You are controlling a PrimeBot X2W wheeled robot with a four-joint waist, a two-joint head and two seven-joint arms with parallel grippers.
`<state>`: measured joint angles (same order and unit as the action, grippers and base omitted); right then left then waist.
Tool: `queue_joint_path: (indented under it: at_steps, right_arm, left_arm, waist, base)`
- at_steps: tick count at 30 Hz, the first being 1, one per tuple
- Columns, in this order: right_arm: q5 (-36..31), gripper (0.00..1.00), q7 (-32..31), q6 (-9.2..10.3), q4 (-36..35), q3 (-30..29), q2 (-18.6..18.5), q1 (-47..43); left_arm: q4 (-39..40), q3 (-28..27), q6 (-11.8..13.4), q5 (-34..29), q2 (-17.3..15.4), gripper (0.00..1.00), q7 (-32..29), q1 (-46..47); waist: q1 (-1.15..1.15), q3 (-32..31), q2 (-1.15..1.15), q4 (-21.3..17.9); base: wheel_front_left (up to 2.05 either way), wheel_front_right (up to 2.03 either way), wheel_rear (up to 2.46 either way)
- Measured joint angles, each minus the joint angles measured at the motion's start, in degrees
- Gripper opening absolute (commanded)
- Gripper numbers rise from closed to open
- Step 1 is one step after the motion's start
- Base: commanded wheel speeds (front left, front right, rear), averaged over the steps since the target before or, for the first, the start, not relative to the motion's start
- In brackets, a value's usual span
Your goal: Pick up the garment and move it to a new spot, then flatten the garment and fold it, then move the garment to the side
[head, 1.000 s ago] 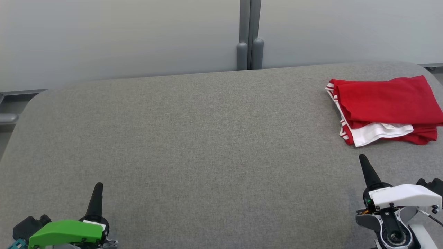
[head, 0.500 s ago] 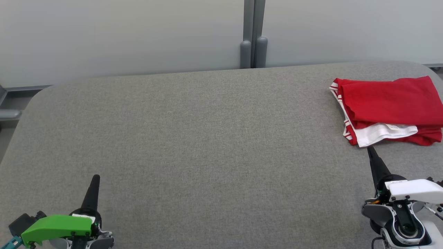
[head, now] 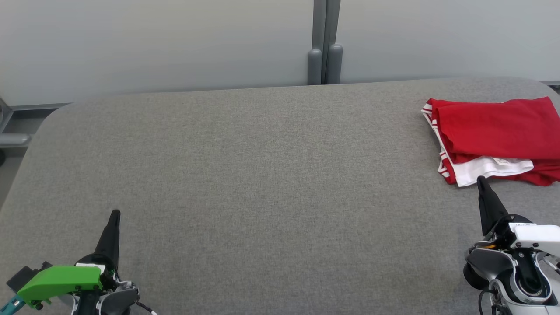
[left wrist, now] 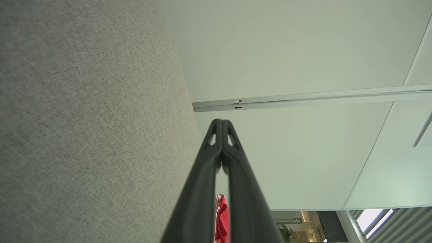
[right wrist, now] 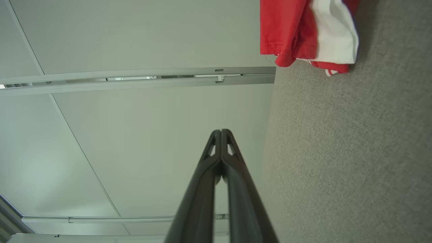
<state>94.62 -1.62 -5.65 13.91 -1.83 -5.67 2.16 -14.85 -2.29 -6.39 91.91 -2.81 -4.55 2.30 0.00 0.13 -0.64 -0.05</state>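
Grey table (head: 262,175); folded red-white garment (head: 494,127); left end effector (head: 115,214), right end effector (head: 481,180) pressed together.

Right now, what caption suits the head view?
Folded red garment at far right of the grey surface; shut right end effector beside its near edge, shut left end effector at lower left.

This looks like an office, or a test room in an office building, and not a home. Behind the grey fabric-covered worktop (head: 262,175) with rounded corners stand plain pale partition panels (head: 153,43), joined by a grey metal post (head: 323,39). In the left wrist view a metal rail (left wrist: 303,98) runs across the panels. Far behind are a potted plant (left wrist: 287,233) and a bright window with slats (left wrist: 373,219).
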Motion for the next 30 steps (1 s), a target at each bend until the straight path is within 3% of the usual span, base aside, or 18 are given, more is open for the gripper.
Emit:
queue_joint_path:
  at_steps: [30]
  right_arm:
    - [1.26,0.00,-0.46,-0.88,1.08,-0.63,0.07,0.87]
  left_arm:
    - [-0.88,-0.64,-0.16,1.11,0.00,0.00,-0.44,0.68]
  waist:
    - [0.00,0.01,0.00,0.06]
  base:
    - [0.00,0.00,0.00]
